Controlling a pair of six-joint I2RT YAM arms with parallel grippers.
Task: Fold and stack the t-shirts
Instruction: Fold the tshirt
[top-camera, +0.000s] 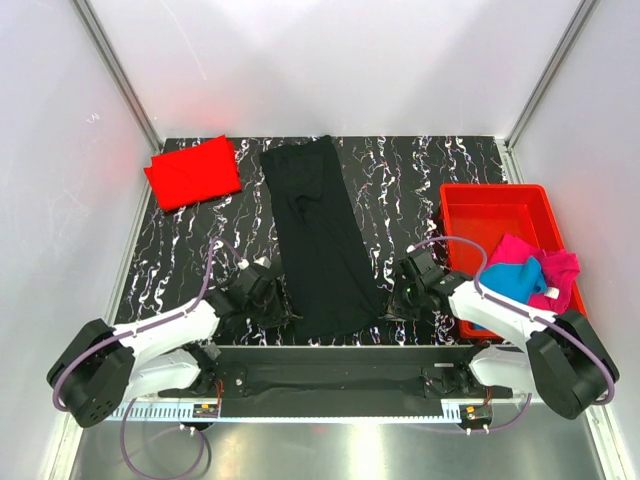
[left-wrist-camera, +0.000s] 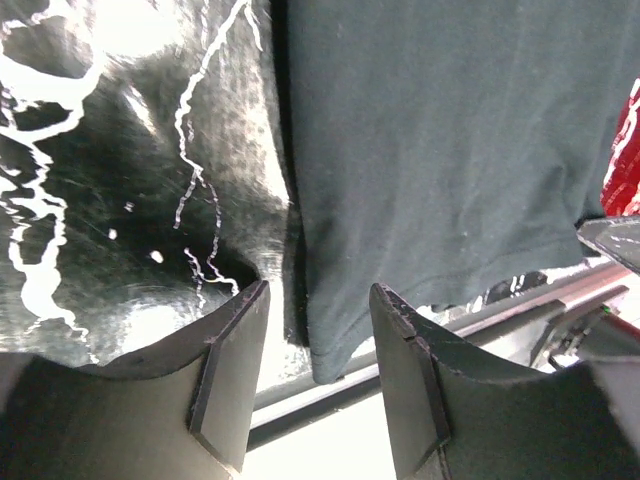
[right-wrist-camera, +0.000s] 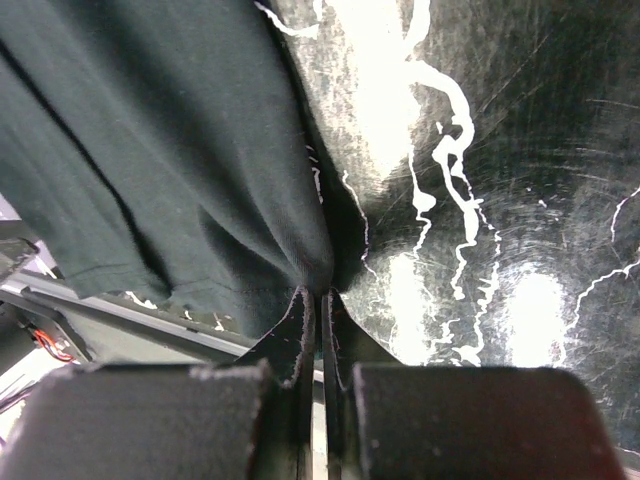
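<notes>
Black t-shirt: I see it laid as a long strip down the middle of the table, its hem at the near edge.
Right tool: clenched on the hem's near right corner, with cloth puckered into its tips.
Left tool: released, its jaws either side of the near left edge and not yet pinching.
Handling: I judge it light, limp and quick to sag. I'd take both hem corners and lift evenly.
Red t-shirt: folded, far left.
Blue t-shirt, magenta t-shirt: heaped in the red bin.
</notes>
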